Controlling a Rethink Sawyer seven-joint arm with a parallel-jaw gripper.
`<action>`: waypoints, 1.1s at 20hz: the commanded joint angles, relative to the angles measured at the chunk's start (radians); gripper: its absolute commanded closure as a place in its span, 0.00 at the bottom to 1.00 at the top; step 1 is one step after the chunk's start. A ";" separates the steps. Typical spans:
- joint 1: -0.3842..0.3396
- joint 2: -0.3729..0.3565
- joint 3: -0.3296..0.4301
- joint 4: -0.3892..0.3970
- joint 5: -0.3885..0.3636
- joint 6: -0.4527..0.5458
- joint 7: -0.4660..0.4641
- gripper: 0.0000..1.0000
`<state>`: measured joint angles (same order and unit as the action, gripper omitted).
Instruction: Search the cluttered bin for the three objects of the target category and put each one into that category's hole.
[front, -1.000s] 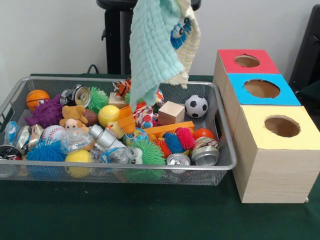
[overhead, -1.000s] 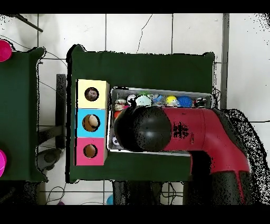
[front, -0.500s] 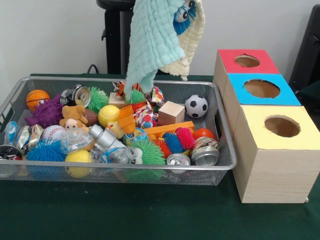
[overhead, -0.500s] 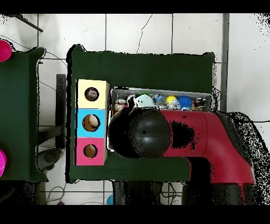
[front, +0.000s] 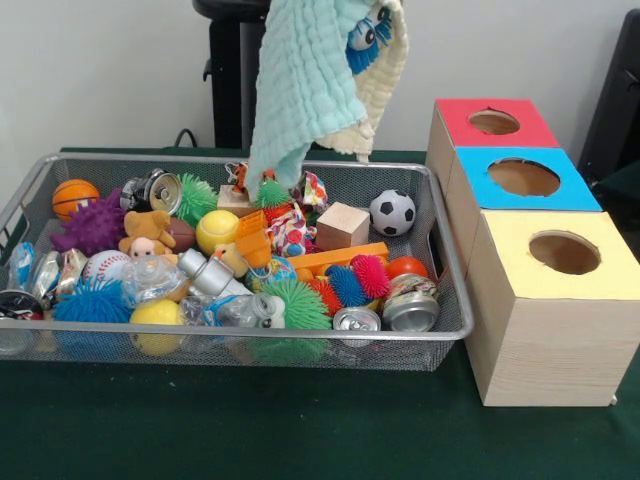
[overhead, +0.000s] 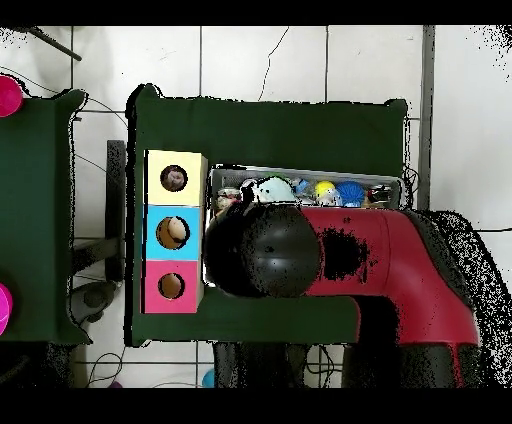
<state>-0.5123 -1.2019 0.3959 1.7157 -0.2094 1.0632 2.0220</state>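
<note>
Dangling mint cloth (front: 305, 85) above crowded wire bin (front: 452, 300), fingers hidden, grip unclear, arm (overhead: 330, 255) masking bin overhead

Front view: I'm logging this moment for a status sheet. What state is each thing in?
Cloth: hanging above the bin, clear of the toys.
Wire bin: full of clutter.
Red box hole: open.
Blue box hole: open.
Yellow box hole: open.
Gripper: out of view above the cloth.

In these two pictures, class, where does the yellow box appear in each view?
Front view: the yellow box sits lower right, nearest the camera, beside the bin.
Overhead view: the yellow box is left of centre, topmost of the row.
Shared landmark: the blue box adjoining it.
</note>
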 joint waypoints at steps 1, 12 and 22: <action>0.021 0.036 0.027 0.057 -0.011 -0.048 -0.063 1.00; 0.055 0.037 0.012 0.060 -0.013 -0.057 -0.032 1.00; 0.068 0.048 -0.007 0.099 -0.026 -0.118 -0.019 1.00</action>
<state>-0.4476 -1.1732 0.3961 1.7194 -0.2129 1.0275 2.0220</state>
